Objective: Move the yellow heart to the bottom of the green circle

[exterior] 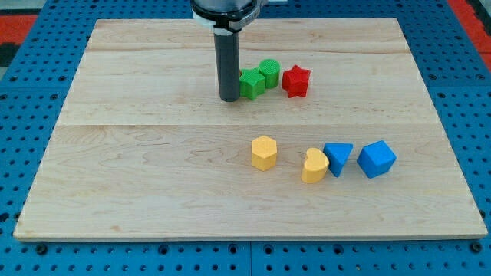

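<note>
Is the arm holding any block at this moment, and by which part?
Nothing is held: my tip stands just left of the green star, far from the yellow heart.

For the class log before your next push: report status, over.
My tip beside the green star, on its left. Yellow heart low on the board, touching the blue triangle, far from the green circle. Yellow hexagon near the path.

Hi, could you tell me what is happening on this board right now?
A single arm with a rod is set to push the yellow heart below the green circle. My tip rests at the view's top, just left of the green star, far from the heart. The heart sits lower right, touching the blue triangle, not yet moved.
</note>
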Tool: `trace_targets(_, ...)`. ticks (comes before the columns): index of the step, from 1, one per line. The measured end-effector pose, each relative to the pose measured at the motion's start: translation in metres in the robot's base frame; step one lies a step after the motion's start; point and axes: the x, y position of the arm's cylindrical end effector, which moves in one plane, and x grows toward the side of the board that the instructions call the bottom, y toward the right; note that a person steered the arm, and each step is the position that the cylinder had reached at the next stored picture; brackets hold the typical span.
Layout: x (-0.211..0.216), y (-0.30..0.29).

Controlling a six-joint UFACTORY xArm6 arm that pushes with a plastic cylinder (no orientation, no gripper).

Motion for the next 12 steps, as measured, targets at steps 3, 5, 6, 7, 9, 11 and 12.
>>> trace_targets(3, 0.058, -0.007)
trace_targets(5, 0.145, -0.047)
trace_targets(6, 0.195, -0.02)
trace_targets(7, 0.203, 0.062)
trace_targets(9, 0.186, 0.138)
trace_targets(11, 0.159, 0.142)
trace_targets(12, 0.141, 0.16)
